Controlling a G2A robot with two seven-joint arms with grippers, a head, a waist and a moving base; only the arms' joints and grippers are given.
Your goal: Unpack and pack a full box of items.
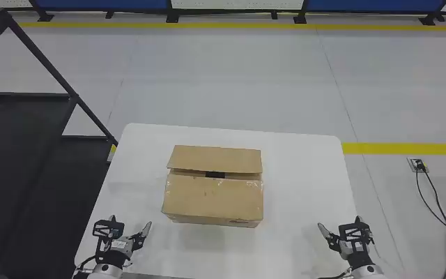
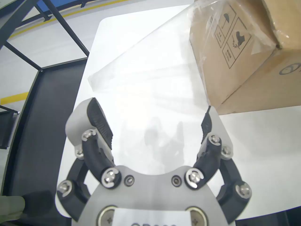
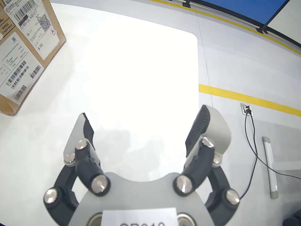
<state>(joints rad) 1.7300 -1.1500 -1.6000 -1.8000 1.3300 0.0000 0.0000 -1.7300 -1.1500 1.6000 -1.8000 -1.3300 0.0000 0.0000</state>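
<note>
In the middle of the white table (image 1: 300, 202) sits a partly open cardboard box (image 1: 214, 192), with paper labels on one end. Around the table lies pale grey floor (image 1: 230, 77) crossed by yellow lines (image 1: 390, 148). A black metal rack (image 1: 42, 160) stands at the left and blue panels (image 1: 97, 5) run along the upper edge. At lower left the left gripper (image 1: 124, 230) hovers over the table's near corner, its fingers spread and holding nothing. At lower right the right gripper (image 1: 345, 231) does likewise, well apart from the box.
</note>
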